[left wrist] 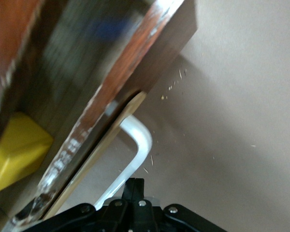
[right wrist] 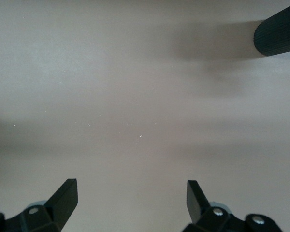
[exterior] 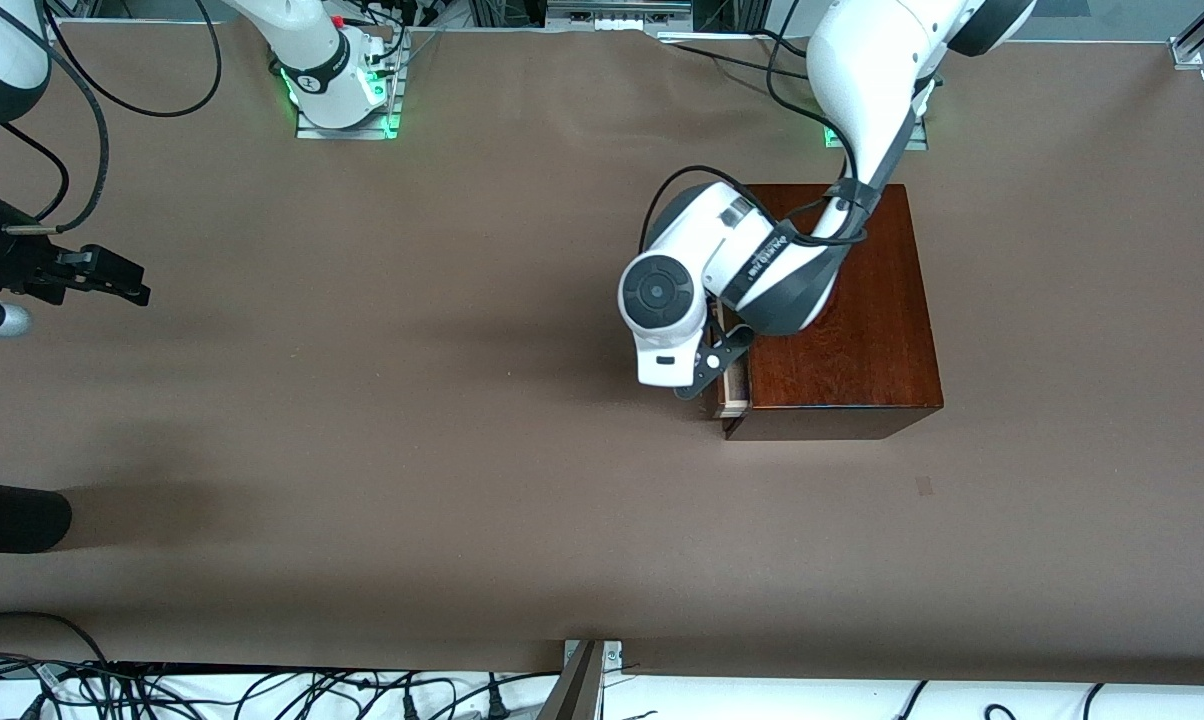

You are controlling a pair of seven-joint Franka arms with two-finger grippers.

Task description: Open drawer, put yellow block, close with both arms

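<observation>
Drawer slightly open, block inside.
We are seeing the left gripper (left wrist: 133, 186) at the drawer (exterior: 730, 385) handle (left wrist: 135, 145), jaws shut; yellow block (left wrist: 17, 150) sitting within. Right gripper (right wrist: 130, 200) is waiting wide-jawed, empty, over bare tabletop (exterior: 412, 450).

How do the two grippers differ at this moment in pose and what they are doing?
The left gripper is shut at the drawer's white handle, beside the wooden box; the right gripper is open over bare table, holding nothing. The left arm works; the right waits. Both are black with two fingers.
</observation>
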